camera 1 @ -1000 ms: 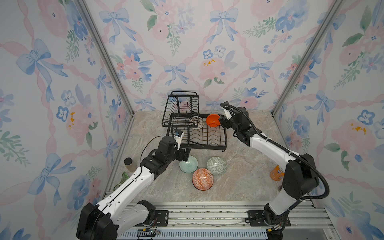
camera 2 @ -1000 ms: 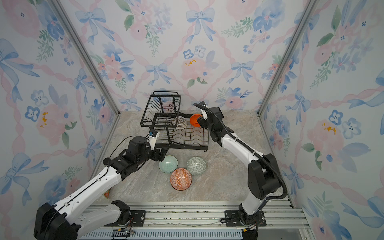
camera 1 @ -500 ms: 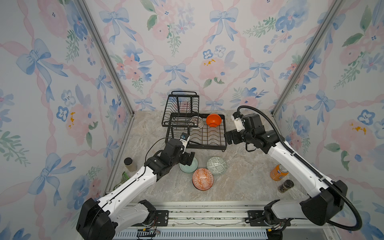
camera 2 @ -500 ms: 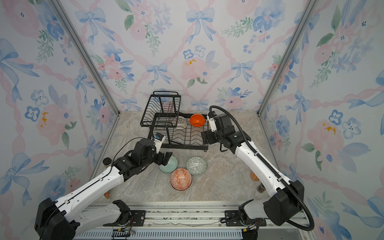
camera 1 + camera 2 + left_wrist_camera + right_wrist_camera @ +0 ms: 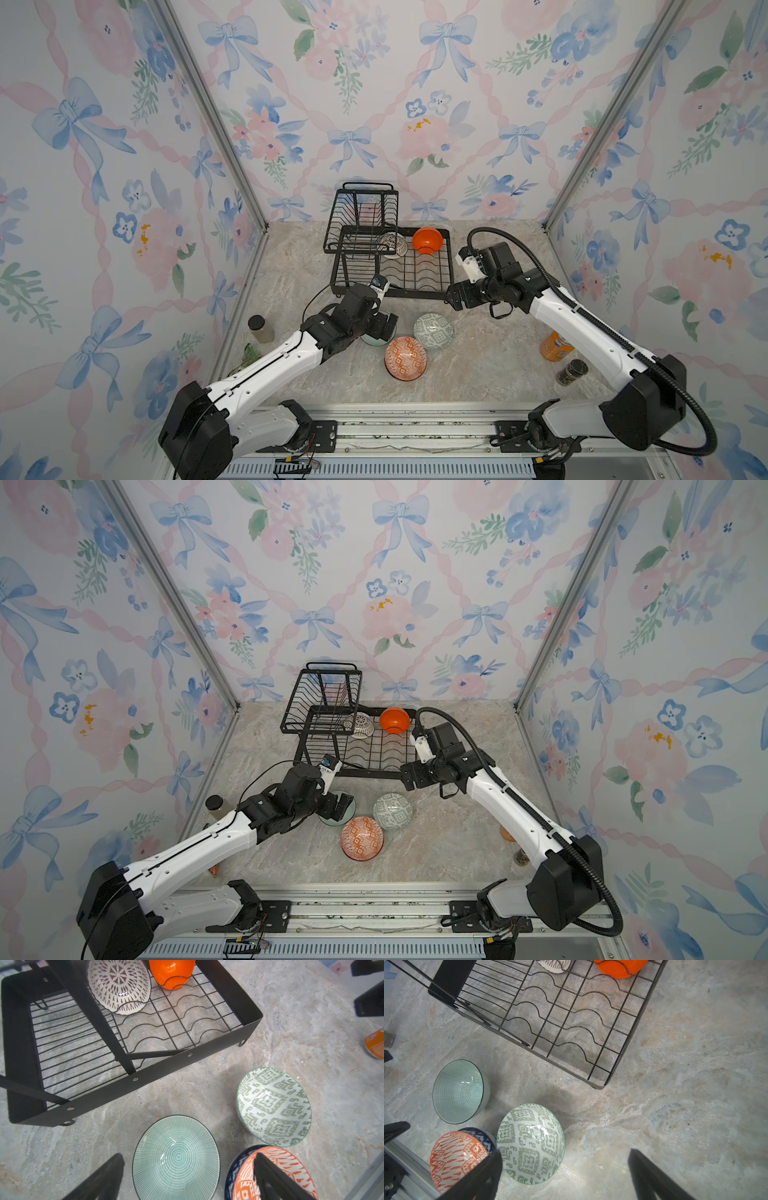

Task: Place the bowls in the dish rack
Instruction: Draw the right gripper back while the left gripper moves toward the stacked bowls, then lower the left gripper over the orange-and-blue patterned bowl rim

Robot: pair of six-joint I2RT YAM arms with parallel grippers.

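The black dish rack (image 5: 415, 294) stands at the back middle of the table. A plain orange bowl (image 5: 427, 240) and a white-black patterned bowl (image 5: 394, 245) lean in its lower tray. My left gripper (image 5: 188, 1157) is open, its fingers straddling the mint green bowl (image 5: 176, 1157) from above. The green-white geometric bowl (image 5: 433, 330) sits on the table, and beside it the orange-white patterned bowl (image 5: 405, 358) is nested in a blue-white one (image 5: 234, 1169). My right gripper (image 5: 564, 1152) hangs open and empty by the rack's front right corner, above the green-white bowl (image 5: 530, 1144).
An orange drink can (image 5: 555, 345) and a dark jar (image 5: 571, 372) stand at the right, under my right arm. Another jar (image 5: 260, 328) stands by the left wall. Flowered walls close in the back and both sides.
My right gripper has drawn back from the orange bowl in the rack to the rack's front right corner. My left gripper has moved back over the mint green bowl.
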